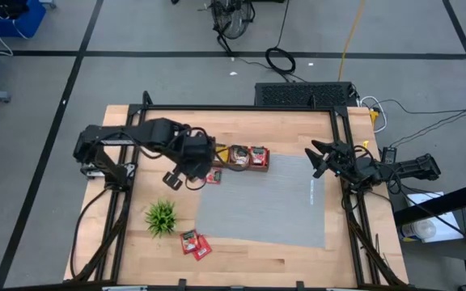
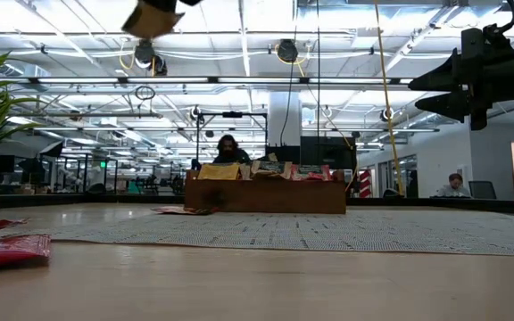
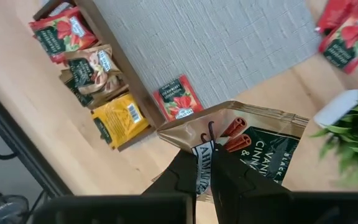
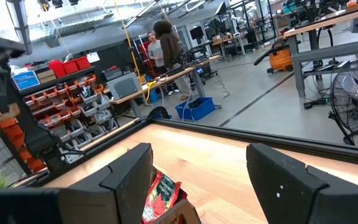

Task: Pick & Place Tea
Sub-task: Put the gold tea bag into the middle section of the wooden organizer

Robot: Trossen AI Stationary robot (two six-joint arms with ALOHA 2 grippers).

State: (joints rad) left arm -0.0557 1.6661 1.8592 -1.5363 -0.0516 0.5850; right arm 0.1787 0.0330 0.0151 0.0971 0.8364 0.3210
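Above the tabletop (image 1: 136, 250), left hand (image 3: 205, 177) pinches a brown packet (image 3: 253, 146), apparently bound for the tray (image 1: 239, 167); right hand (image 1: 320, 158) waits open.

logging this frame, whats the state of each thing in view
left gripper: shut on brown tea packet, raised above the table
brown tea packet: held, off the table
right gripper: open, holding nothing
wooden tray: holds several tea packets
red packet: flat beside tray
plant: upright
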